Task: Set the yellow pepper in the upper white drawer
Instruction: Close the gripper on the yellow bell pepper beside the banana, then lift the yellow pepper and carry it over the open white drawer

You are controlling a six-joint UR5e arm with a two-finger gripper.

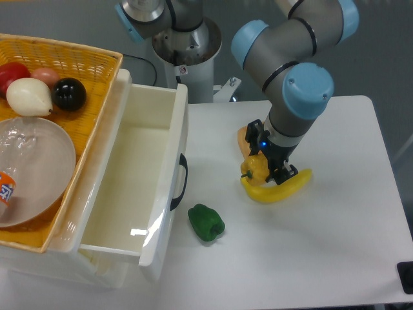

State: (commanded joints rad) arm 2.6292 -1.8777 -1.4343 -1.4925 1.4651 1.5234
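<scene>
Bright, even overhead light, sharp focus, glare inside the upper white drawer (137, 230)

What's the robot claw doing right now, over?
Claw shut on the yellow pepper, just above the banana. White drawer open, nothing inside. Green pepper on the table near the drawer front, below the carry path.
</scene>
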